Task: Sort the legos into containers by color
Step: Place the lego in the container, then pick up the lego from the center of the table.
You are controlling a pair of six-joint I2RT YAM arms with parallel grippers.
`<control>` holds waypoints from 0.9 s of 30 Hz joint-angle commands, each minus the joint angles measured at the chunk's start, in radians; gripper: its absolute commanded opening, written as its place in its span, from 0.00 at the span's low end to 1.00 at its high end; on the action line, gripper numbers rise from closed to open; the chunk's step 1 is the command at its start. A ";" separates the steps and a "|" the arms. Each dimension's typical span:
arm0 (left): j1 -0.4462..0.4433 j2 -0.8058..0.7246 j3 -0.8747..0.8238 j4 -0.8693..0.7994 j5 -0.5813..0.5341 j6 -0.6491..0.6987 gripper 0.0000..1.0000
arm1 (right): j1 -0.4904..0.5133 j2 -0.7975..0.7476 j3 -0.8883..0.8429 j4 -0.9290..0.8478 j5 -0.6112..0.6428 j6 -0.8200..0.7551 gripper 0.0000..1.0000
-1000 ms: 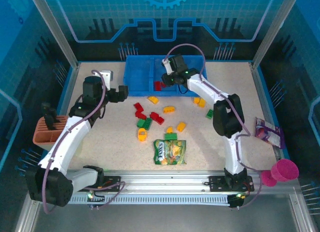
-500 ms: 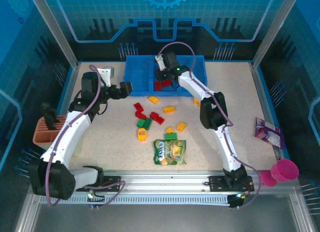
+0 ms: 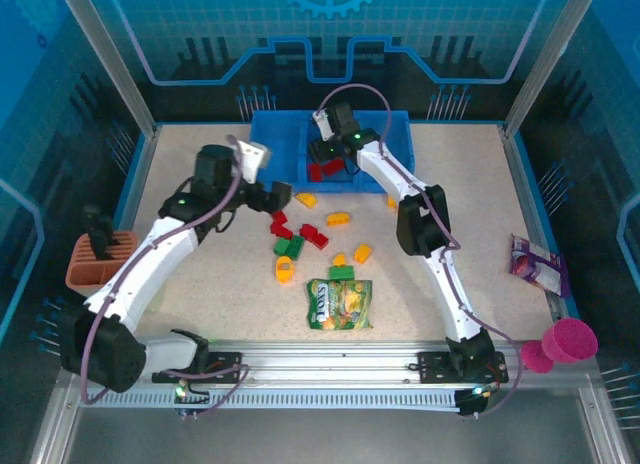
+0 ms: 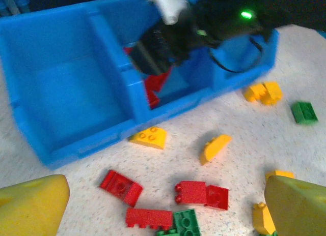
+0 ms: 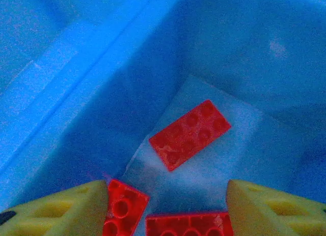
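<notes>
- Top external view: the right gripper point(image 3: 323, 157) reaches down into the middle compartment of the blue tray point(image 3: 275, 154), right over the red legos point(image 3: 322, 171) lying there.
- Right wrist view: its yellow fingers point(image 5: 56, 213) are spread apart and hold nothing. Three red bricks lie on the compartment floor beneath, one flat brick point(image 5: 189, 134) set apart from the two at the lower edge.
- The left gripper point(image 3: 283, 196) hovers over the table just in front of the tray, beside a yellow lego point(image 3: 307, 199).
- Left wrist view: its fingertips point(image 4: 30, 205) are wide apart and empty, above loose red pieces point(image 4: 201, 193) and a green piece point(image 4: 186, 223).
- More loose legos point(image 3: 313, 236) in red, green and yellow lie scattered on the table between the tray and the candy bag point(image 3: 340, 304).
- An orange basket point(image 3: 95, 264) sits at the left edge and a pink cup point(image 3: 570, 339) at the near right.
</notes>
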 commanded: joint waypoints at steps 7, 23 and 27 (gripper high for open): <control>-0.166 0.247 0.147 -0.072 -0.043 0.426 0.93 | -0.004 -0.443 -0.331 0.041 -0.062 -0.005 0.73; -0.254 0.647 0.335 -0.105 0.034 0.463 0.88 | -0.197 -1.186 -1.126 -0.004 -0.214 0.106 0.91; -0.263 0.714 0.388 -0.128 0.031 0.456 0.87 | -0.228 -1.237 -1.180 -0.023 -0.206 0.101 0.91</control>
